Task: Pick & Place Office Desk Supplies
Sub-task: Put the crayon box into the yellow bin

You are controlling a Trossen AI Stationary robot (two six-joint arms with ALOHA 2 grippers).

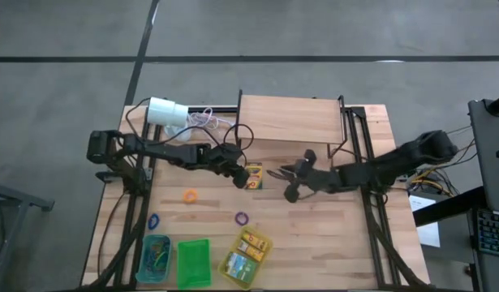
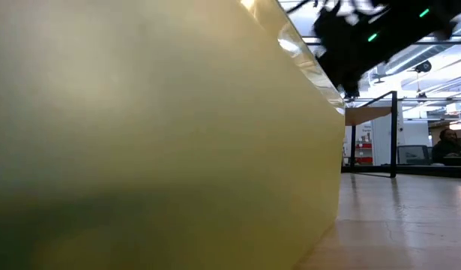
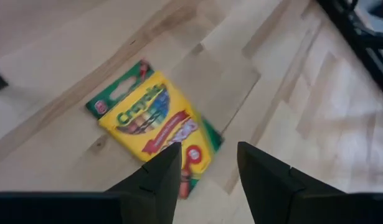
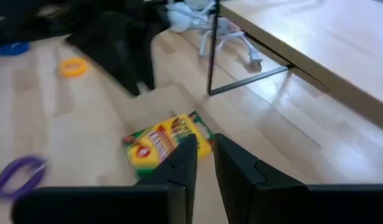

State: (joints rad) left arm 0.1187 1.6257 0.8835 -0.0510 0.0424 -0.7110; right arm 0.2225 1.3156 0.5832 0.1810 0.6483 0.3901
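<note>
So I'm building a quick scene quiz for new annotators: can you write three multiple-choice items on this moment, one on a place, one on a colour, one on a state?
1. Where does the loose crayon box lie?
A. in the green tray
B. on the table between the two grippers
C. on the raised wooden shelf

2. What colour is the rubber-band loop nearest the left gripper?
A. purple
B. white
C. red

3. How does the left gripper stand?
A. shut on the crayon box
B. open, above the crayon box
C. shut on a loop

Answers:
1 B: the high view shows it flat on the tabletop, with the left gripper at one side and the right gripper at the other.
2 A: that loop is purple.
3 B: in the left wrist view its fingers stand apart over the box, which lies on the wood.
</note>
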